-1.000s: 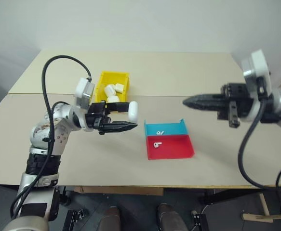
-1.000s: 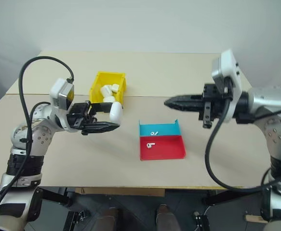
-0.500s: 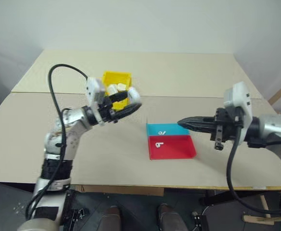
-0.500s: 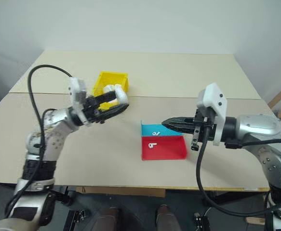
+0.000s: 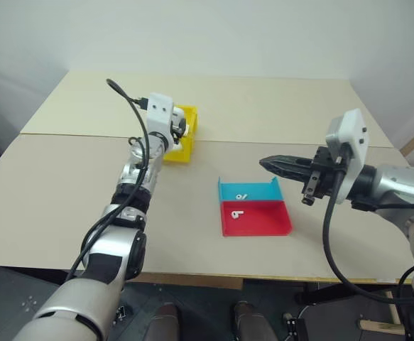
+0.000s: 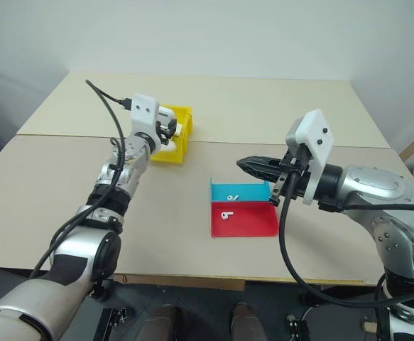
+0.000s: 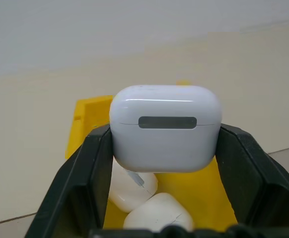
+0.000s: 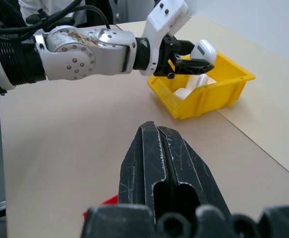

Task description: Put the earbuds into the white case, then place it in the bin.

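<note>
A pale beige surface (image 5: 64, 192) stands against a plain white wall, with a seam running across it. At about 11 o'clock from the centre of the surface sits the bin (image 5: 186, 142), bright yellow and open-topped, holding other white cases (image 7: 154, 210). The left gripper (image 8: 196, 62) reaches level over the bin, its fingers (image 7: 92, 168) clasping the white case (image 7: 164, 126) from both sides; the case hangs above the bin's inside, lid closed, apart from the cases lying below it. Near the middle of the surface, toward 4 o'clock from the bin, lies a flat tray with a blue half (image 5: 253, 190) and a red half (image 5: 267, 219). One of the earbuds (image 5: 241, 197) lies in the blue half, another (image 5: 236, 214) in the red half. The right gripper (image 5: 265, 163) hovers level at 3 o'clock, its tip above the tray's blue half, fingers (image 8: 149, 163) pressed together and empty.
</note>
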